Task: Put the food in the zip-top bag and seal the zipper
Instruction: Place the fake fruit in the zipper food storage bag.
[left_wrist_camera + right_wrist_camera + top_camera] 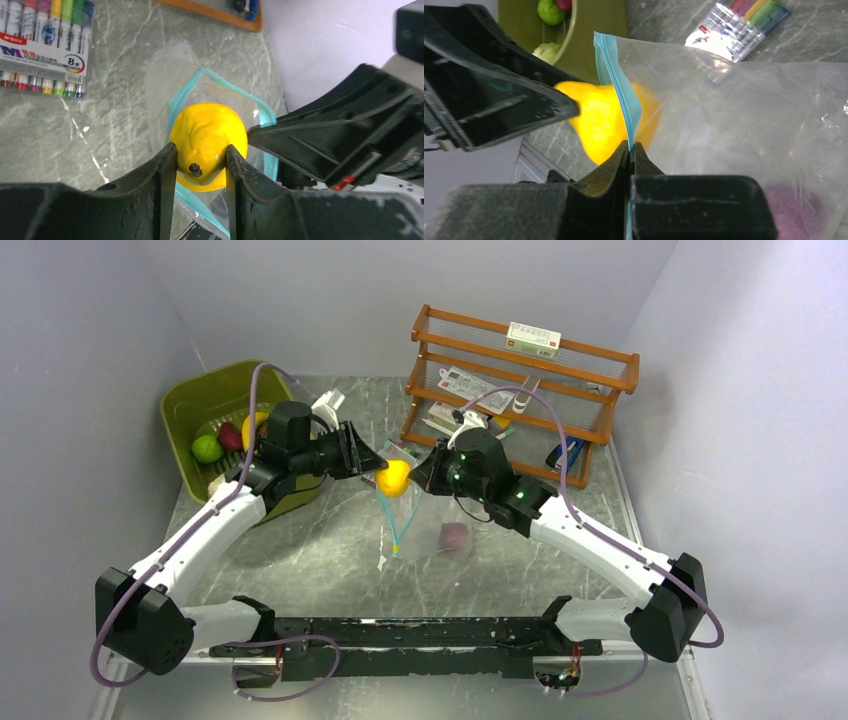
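The orange-yellow piece sits right at the mouth of the zip-top bag, clamped between the fingers of my left claw. From the left wrist the teal zipper loops open around it. From the right wrist the strip crosses the front of it, so I judge it partly through the mouth and not yet dropped.

My right claw is pinched fully together on the zipper strip. It holds that edge of the bag up off the counter, and the rest of the bag hangs down.

So the step in hand is loading. Next I would push the piece deeper past the strip and then let the left claw go, while the right claw holds the mouth up and steady. The soft film could fold shut or drag on the fingers.

Counting:
- One bag and one zipper.
- One piece in the claw.
- One purple piece already inside, low in the bag.
- In the olive tub I make out four: a green piece, a red piece, a bit of yellow and a pale green piece. The left arm may hide more.

Further out there is one pack of markers and one wooden rack.
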